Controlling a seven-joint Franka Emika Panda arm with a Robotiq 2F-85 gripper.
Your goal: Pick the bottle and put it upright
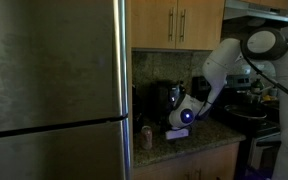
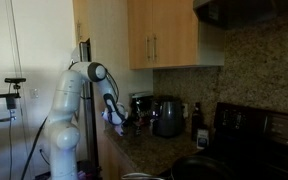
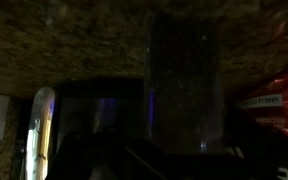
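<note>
Right now the gripper (image 1: pixel 180 124) sits low over the counter (image 1: pixel 199 138); whether its jaws are closed I cannot tell. Wrist view shows a clear bottle (image 3: pixel 184 80) close ahead, seemingly upright.

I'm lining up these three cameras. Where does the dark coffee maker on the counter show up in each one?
Exterior view: the coffee maker stands mid-frame on the counter, just left of the tool.
Exterior view: the coffee maker is right of center, against the backsplash, right of the tool.
Wrist view: too dark to tell whether it shows.
Shared landmark: the wooden cabinets above it.
</note>
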